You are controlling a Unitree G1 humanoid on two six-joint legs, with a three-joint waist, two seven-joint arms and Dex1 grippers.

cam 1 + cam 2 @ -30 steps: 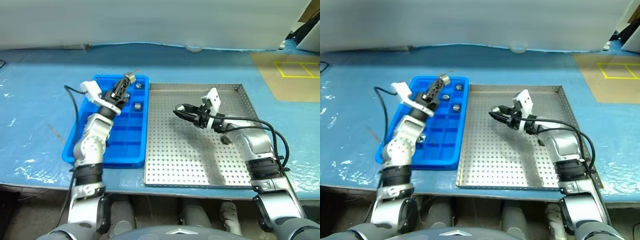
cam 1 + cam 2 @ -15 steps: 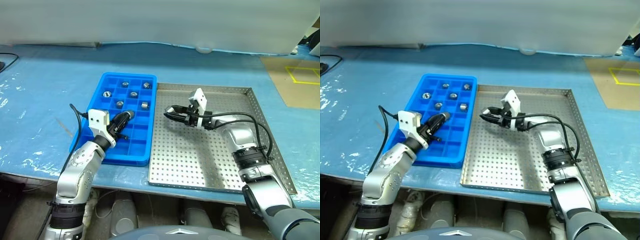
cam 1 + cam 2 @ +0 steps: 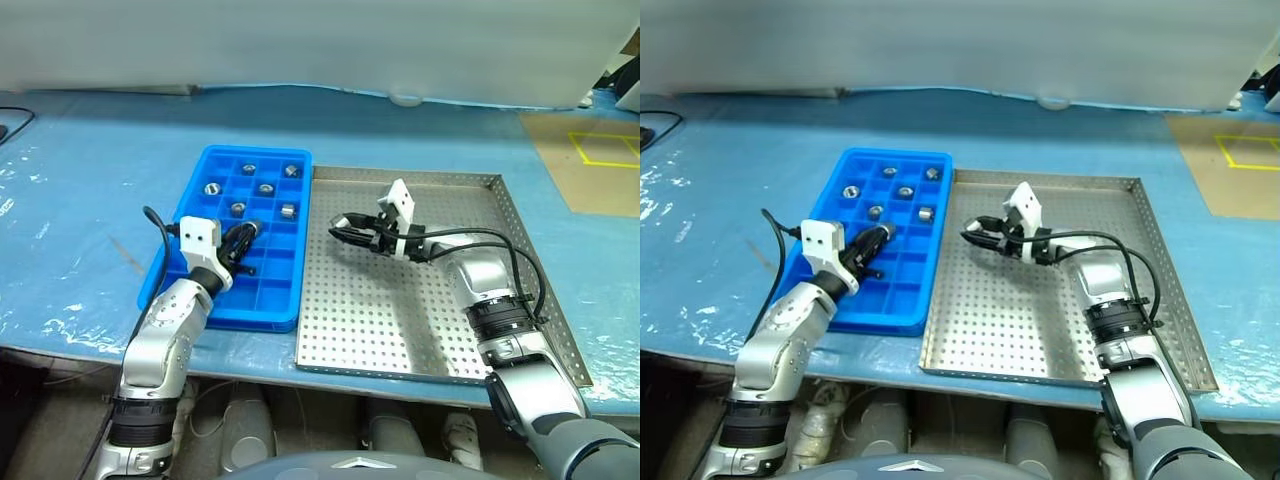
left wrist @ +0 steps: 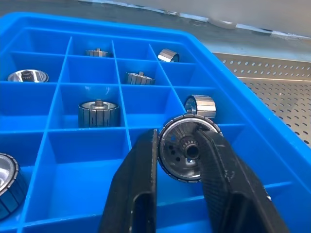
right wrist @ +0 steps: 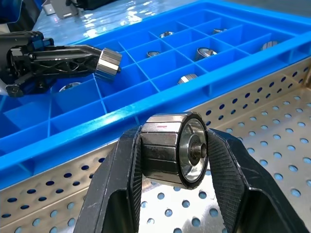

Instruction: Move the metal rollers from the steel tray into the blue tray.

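Gripping one roller [image 4: 187, 154] each, the left gripper [image 3: 246, 233] hangs centre-left over the blue tray [image 3: 193, 199], the right gripper [image 3: 338, 231] mid-frame over the steel tray [image 3: 440, 330].

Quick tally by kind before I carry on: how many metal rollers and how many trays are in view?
Metal rollers: 9 (7 lying in the blue tray, 1 in the left gripper, 1 in the right gripper)
Trays: 2 (blue tray, steel tray)
Total: 11
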